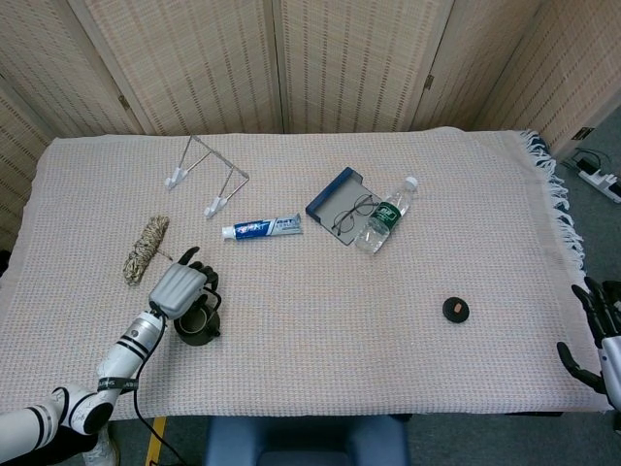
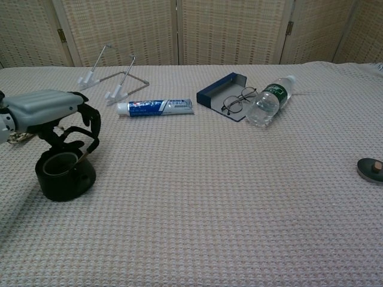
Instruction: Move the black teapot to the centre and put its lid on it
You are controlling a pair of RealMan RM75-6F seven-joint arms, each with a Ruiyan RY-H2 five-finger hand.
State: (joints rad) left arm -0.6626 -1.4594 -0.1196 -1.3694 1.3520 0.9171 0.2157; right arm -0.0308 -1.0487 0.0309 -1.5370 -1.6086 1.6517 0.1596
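A cloth-covered table is seen, on which a teapot, lid, toothpaste tube, glasses case, water bottle, twine bundle and wire stand are laid.
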